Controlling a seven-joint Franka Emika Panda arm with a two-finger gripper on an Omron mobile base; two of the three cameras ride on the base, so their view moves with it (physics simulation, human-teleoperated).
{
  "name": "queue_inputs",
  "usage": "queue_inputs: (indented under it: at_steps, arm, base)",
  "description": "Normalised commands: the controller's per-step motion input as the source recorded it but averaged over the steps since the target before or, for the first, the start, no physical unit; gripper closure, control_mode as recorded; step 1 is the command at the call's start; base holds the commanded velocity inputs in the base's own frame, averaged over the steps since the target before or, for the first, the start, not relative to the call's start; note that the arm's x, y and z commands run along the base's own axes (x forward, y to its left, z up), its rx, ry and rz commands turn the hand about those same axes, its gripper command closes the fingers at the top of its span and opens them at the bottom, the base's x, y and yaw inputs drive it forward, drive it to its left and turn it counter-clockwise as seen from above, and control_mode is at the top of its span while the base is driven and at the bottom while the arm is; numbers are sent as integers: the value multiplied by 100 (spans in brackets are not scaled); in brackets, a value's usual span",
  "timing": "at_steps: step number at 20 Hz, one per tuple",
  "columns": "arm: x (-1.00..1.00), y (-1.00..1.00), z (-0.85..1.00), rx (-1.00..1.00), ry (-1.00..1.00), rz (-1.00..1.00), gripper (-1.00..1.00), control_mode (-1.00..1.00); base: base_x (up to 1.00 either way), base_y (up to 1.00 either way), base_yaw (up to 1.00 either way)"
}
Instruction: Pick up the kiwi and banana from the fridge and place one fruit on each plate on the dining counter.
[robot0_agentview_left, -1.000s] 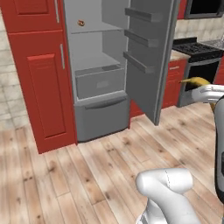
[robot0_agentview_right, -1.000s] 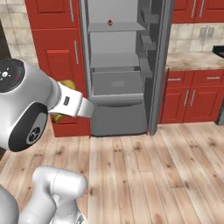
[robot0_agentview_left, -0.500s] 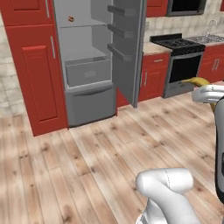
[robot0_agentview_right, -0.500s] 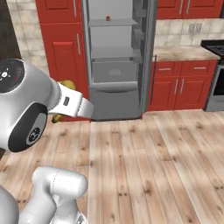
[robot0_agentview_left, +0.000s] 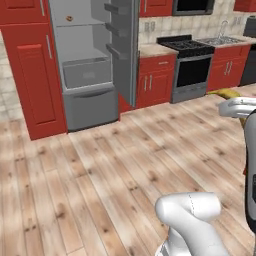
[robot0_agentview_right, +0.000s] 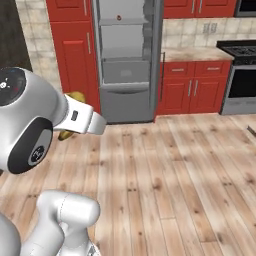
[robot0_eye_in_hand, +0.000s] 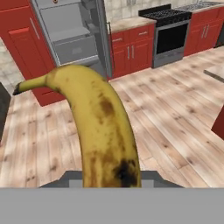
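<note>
- Banana (robot0_eye_in_hand: 103, 131) sits clamped in the gripper (robot0_eye_in_hand: 111, 177), jaws closed tight on its lower end; it rises up through the hand view with its dark stem tip curving over toward the fridge (robot0_eye_in_hand: 70, 30).
- Yellow skin shows brown freckles and one dark bruise close to where it is held.
- From the left base view, a sliver of the banana (robot0_agentview_left: 226, 93) peeks above the white arm, well to the right of the fridge (robot0_agentview_left: 90, 60) and in front of the stove (robot0_agentview_left: 192, 67).
- From the right base view, the banana (robot0_agentview_right: 70, 115) pokes out behind the arm's white wrist, down and to the left of the fridge (robot0_agentview_right: 127, 55).
- Fridge stands with its door swung open, grey shelves and a drawer on view, with red cupboards (robot0_agentview_left: 32, 75) on its left.
- A small dark spot rests on the top shelf of the fridge (robot0_agentview_right: 119, 17); it may be the kiwi, but it is too small to tell.
- Wooden floor (robot0_agentview_left: 100, 175) stretches between the fridge and the robot.
</note>
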Motion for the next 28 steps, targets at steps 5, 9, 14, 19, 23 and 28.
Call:
queue_inputs:
  at_steps: [5,9,14,19,23,28]
  arm:
    - [0,0,0,0,0,0,100,100]
    - [0,0,0,0,0,0,100,100]
    - [0,0,0,0,0,0,100,100]
    - [0,0,0,0,0,0,100,100]
    - [0,0,0,0,0,0,100,100]
    - [0,0,0,0,0,0,100,100]
  base:
    - [-88,-88,0]
    - [-70,-99,0]
    - [-68,-100,-1]
    - [-65,-100,-1]
    - [-37,-100,-2]
    - [-19,-100,0]
